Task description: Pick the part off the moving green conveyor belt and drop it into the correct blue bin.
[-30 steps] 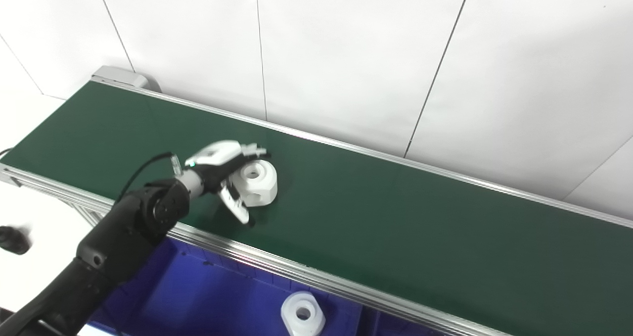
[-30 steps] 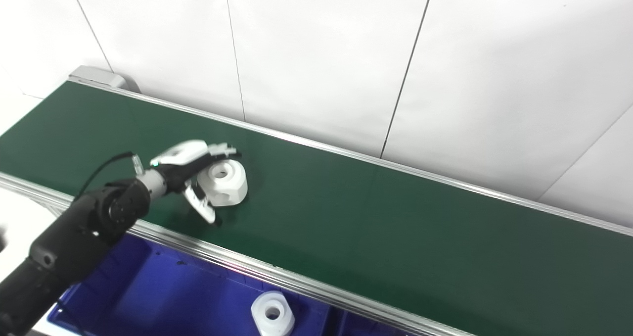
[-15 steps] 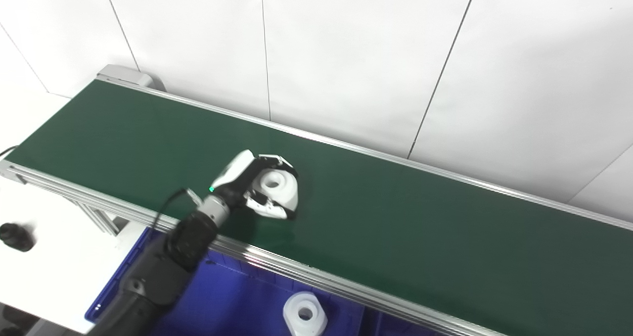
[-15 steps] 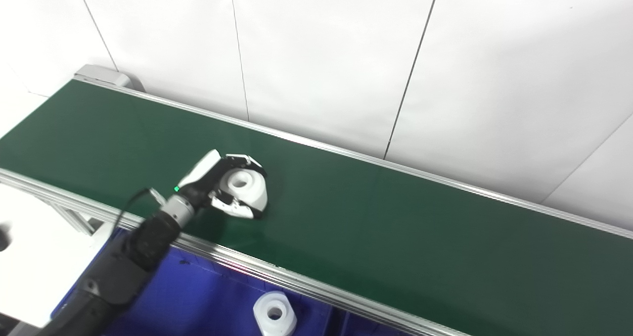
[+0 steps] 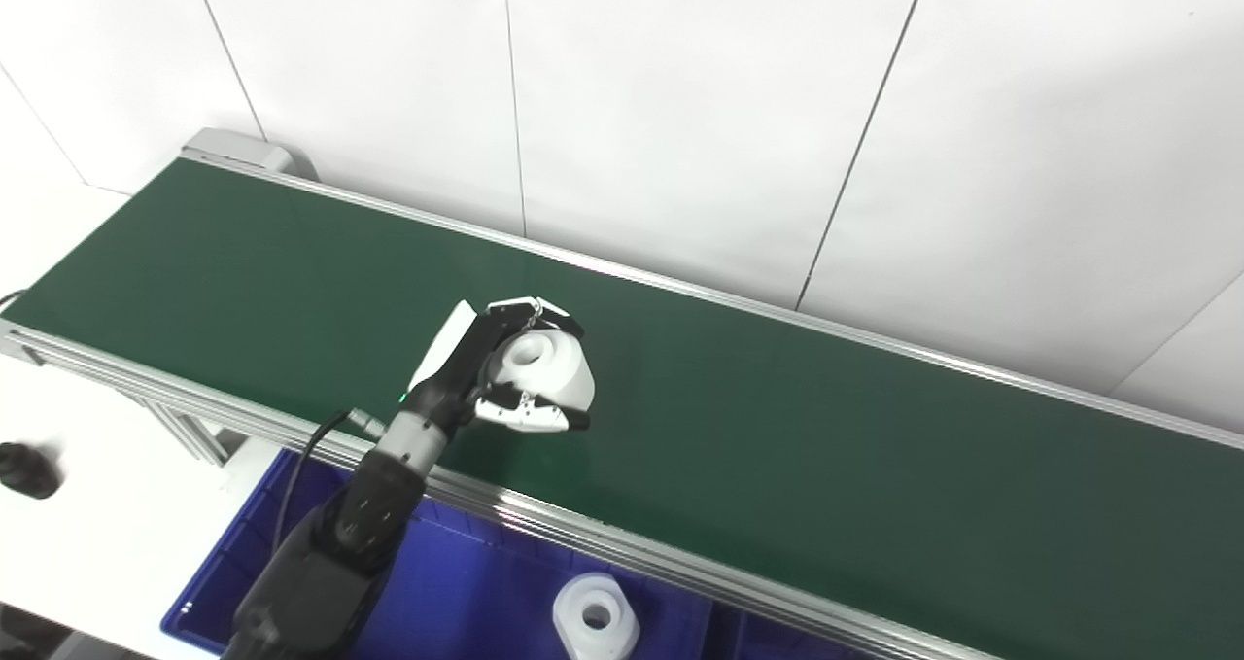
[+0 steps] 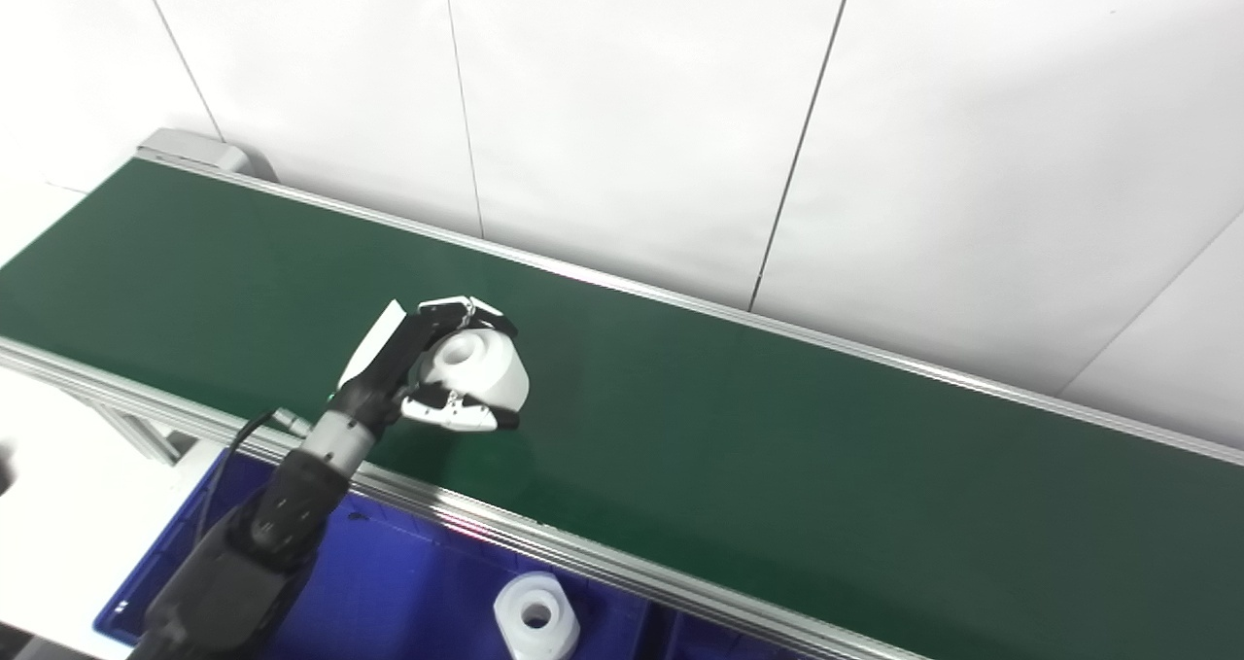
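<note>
Left hand (image 5: 491, 373) gripping white part (image 5: 544, 368) above green conveyor belt (image 5: 777, 427); white tiled wall (image 5: 680, 106) behind.

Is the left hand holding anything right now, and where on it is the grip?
Yes. The left hand is shut on the white part, fingers over its top rim and thumb under its lower side. No right hand in view.

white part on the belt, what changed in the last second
The left hand closed around the white part and lifted and tilted it off the green belt, its arm swinging in over the blue bin. The second white part in the bin stayed put.
</note>
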